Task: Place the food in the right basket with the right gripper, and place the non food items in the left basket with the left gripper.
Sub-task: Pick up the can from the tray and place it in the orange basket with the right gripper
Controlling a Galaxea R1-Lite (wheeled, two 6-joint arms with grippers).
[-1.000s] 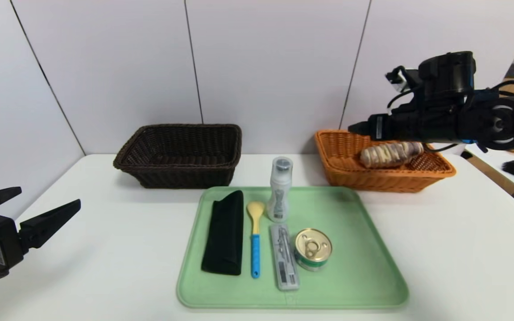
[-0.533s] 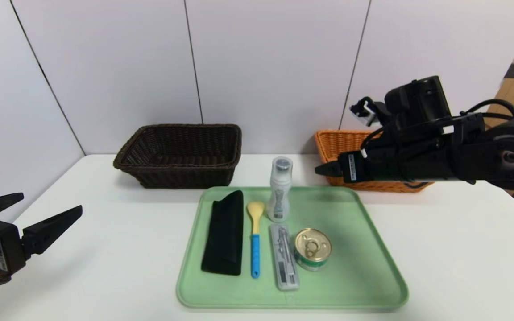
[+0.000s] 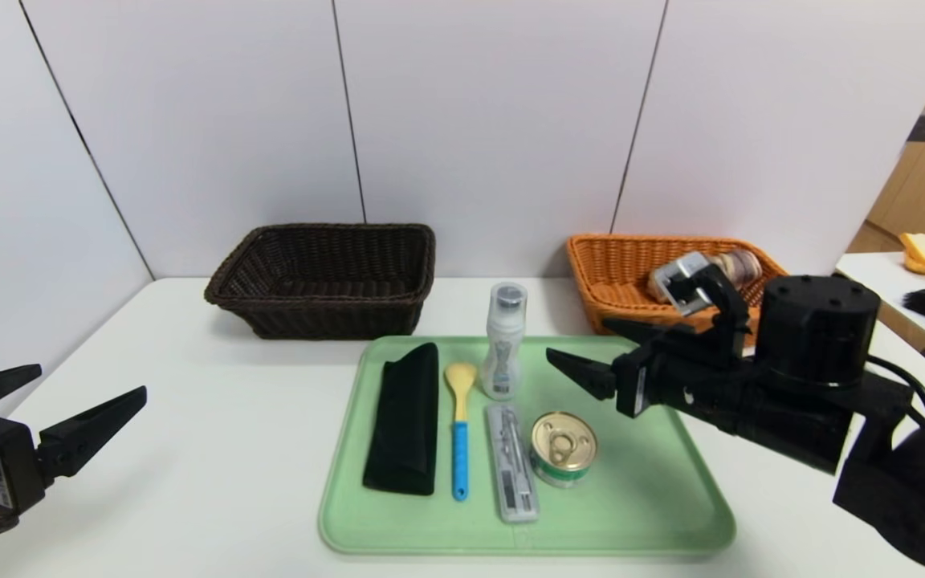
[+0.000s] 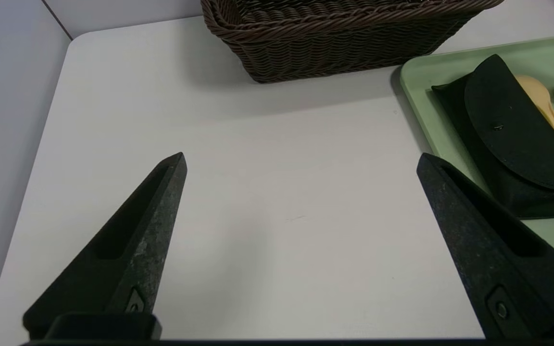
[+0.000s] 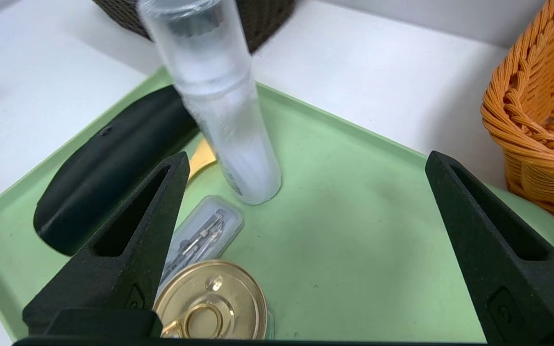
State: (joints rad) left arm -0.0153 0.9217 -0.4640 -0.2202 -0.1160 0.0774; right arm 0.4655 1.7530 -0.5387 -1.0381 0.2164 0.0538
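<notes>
Jaws spread wide, my right gripper (image 3: 587, 353) hovers empty over the green tray (image 3: 671, 514), near the can (image 3: 563, 448).

The right arm (image 3: 816, 401) reaches in from the lower right of the head view toward the middle of the frame, its black round wrist housing raised above the forearm. The right gripper (image 3: 591, 353) points left with its two tapered black fingers (image 5: 132, 240) spread wide, nothing between them. The left gripper (image 3: 69, 401) sits at the lower left edge of the frame, pointing right, its fingers (image 4: 128, 254) likewise spread wide and empty.
</notes>
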